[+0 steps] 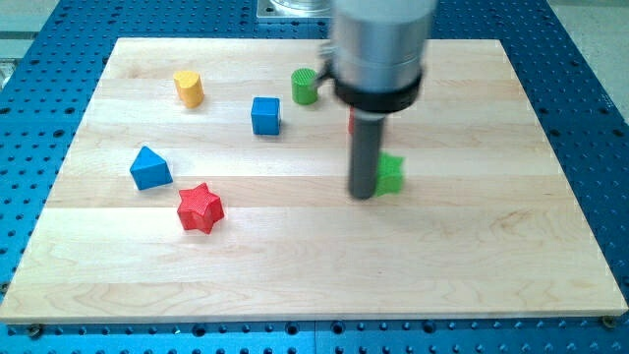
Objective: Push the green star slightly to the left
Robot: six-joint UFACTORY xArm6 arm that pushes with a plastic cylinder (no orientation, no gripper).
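Observation:
The green star (391, 174) lies right of the board's middle, partly hidden by my rod. My tip (363, 194) rests on the board at the star's left side, touching or nearly touching it. The rod and its grey mount above look blurred. A green cylinder (305, 87) stands near the view's top, left of the mount.
A blue cube (265, 115) sits left of the rod. A yellow block (189, 88) is at the upper left. A blue triangular block (149, 168) and a red star (200, 207) lie at the left. A red block (351, 122) peeks out behind the rod. The wooden board (491, 256) sits on a blue perforated table.

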